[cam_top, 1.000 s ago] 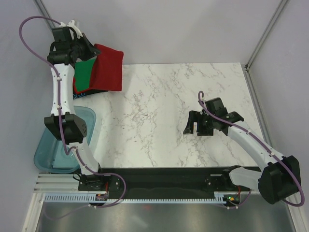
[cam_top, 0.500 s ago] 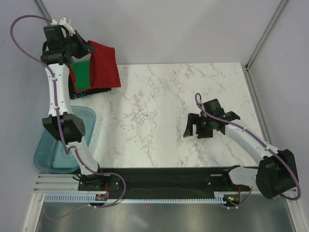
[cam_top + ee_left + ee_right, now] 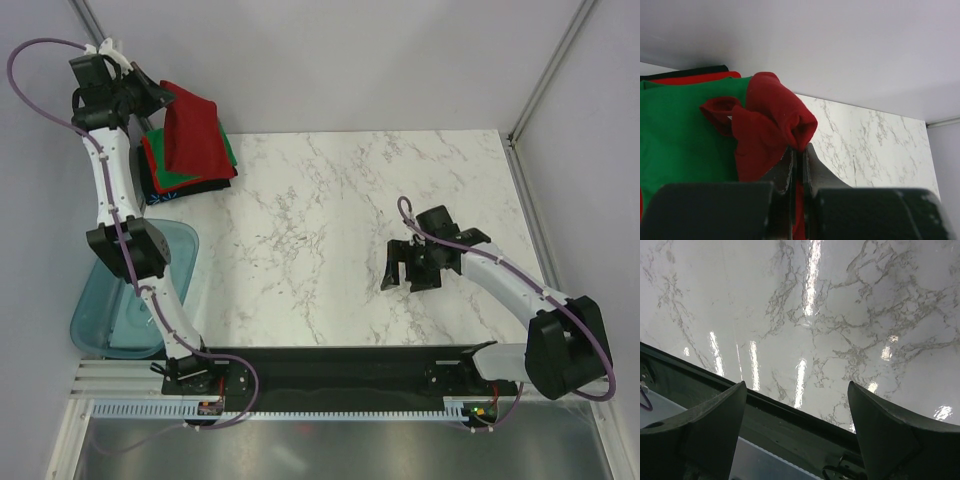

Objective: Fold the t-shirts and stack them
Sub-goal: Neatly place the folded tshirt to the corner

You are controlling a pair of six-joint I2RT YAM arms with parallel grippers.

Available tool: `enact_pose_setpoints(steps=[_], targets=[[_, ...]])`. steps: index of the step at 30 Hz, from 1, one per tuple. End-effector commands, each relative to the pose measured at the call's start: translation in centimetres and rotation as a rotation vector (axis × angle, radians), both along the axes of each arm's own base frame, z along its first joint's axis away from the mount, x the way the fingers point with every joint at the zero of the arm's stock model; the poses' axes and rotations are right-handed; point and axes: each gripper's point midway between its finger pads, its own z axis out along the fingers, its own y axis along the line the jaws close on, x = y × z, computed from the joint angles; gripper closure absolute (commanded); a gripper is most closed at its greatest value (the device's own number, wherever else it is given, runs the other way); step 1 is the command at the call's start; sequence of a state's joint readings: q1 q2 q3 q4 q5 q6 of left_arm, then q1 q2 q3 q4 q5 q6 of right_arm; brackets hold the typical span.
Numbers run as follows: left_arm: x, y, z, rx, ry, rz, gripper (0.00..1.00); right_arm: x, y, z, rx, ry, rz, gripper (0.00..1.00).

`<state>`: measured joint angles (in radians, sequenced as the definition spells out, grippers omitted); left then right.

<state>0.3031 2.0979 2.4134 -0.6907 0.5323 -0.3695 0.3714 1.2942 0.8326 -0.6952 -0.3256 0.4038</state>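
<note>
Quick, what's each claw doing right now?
Left gripper: closed, holding the dark red shirt.
Right gripper: open, empty.

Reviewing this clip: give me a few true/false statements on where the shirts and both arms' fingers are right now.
1. The left fingers are shut on the dark red shirt. True.
2. The right fingers hold a green shirt. False: they are open and empty, over bare marble table.
3. The dark red shirt lies flat in the middle of the table. False: it is bunched at the far left corner, over the green shirt on the stack.
4. A teal tub sits by the table's near left edge. True.
</note>
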Motion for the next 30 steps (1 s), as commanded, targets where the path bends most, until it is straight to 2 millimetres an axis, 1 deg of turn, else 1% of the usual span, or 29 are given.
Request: enact_pose_setpoints(steps=[1, 4, 6, 7, 9, 10, 11, 12, 13, 14, 15, 16, 17, 18, 20, 21, 22, 23, 24, 28, 29, 30], targets=[[2.4, 1.3, 0.9, -0.009, -0.094, -0.019, 0.98, 0.0, 0.1, 0.4, -0.006, 0.001, 0.037, 0.10], [3.5, 3.0, -0.2, 0.025, -0.096, 0.018, 0.98, -0.2, 0.0, 0.0, -0.018, 0.020, 0.040, 0.10], [3.9, 3.9, -0.5, 0.017, -0.101, 0.029, 0.98, -0.2, -0.1, -0.6, -0.024, 0.038, 0.038, 0.10], [4.3, 4.9, -1.3, 0.013, -0.095, 0.042, 0.98, -0.3, -0.1, -1.0, -0.028, 0.054, 0.040, 0.10], [4.6, 6.0, -1.3, 0.015, -0.116, 0.046, 0.98, -0.4, 0.1, -1.4, -0.023, 0.074, 0.039, 0.10], [5.0, 6.6, -2.1, 0.003, -0.109, 0.056, 0.98, -0.3, 0.2, -1.6, -0.024, 0.084, 0.042, 0.11], [5.2, 7.2, -2.4, -0.003, -0.112, 0.064, 0.98, -0.2, 0.3, -1.7, -0.023, 0.084, 0.041, 0.10], [5.4, 8.2, -2.3, 0.000, -0.129, 0.080, 0.98, -0.2, 0.3, -1.9, -0.025, 0.092, 0.037, 0.10], [5.5, 8.8, -2.6, -0.001, -0.130, 0.091, 0.98, -0.2, 0.4, -2.3, -0.030, 0.106, 0.038, 0.11], [5.9, 9.4, -3.5, -0.012, -0.121, 0.100, 0.98, 0.1, 0.4, -2.3, -0.029, 0.107, 0.037, 0.10], [5.9, 10.5, -3.7, -0.006, -0.126, 0.124, 0.98, 0.1, 0.6, -2.4, -0.029, 0.113, 0.038, 0.10], [6.1, 11.0, -4.0, -0.006, -0.123, 0.136, 0.98, 0.1, 0.6, -2.7, -0.031, 0.126, 0.037, 0.10], [6.3, 11.7, -5.1, -0.009, -0.109, 0.146, 0.98, 0.3, 0.8, -2.7, -0.030, 0.125, 0.039, 0.10], [6.3, 12.4, -5.2, -0.009, -0.110, 0.157, 0.98, 0.4, 0.9, -2.9, -0.032, 0.133, 0.039, 0.10], [6.5, 13.4, -6.9, -0.030, -0.087, 0.168, 0.95, 0.7, 1.2, -3.3, -0.035, 0.143, 0.044, 0.10], [6.4, 14.1, -7.3, -0.035, -0.081, 0.178, 0.93, 0.8, 1.4, -3.4, -0.035, 0.150, 0.044, 0.10], [6.4, 14.3, -7.7, -0.039, -0.072, 0.184, 0.89, 0.9, 1.8, -3.5, -0.035, 0.156, 0.048, 0.11], [6.4, 14.5, -8.0, -0.043, -0.068, 0.185, 0.76, 1.0, 2.0, -3.5, -0.031, 0.156, 0.051, 0.11], [6.4, 14.8, -8.1, -0.039, -0.067, 0.189, 0.68, 1.1, 2.4, -3.5, -0.029, 0.159, 0.051, 0.11], [6.0, 14.6, -7.7, -0.059, -0.054, 0.199, 0.43, 1.4, 3.6, -3.2, -0.028, 0.141, 0.074, 0.11], [5.8, 14.7, -7.5, -0.059, -0.051, 0.208, 0.28, 1.4, 3.8, -3.1, -0.028, 0.139, 0.075, 0.10], [5.7, 14.7, -7.8, -0.061, -0.039, 0.213, 0.19, 1.3, 3.9, -3.1, -0.027, 0.135, 0.078, 0.11]])
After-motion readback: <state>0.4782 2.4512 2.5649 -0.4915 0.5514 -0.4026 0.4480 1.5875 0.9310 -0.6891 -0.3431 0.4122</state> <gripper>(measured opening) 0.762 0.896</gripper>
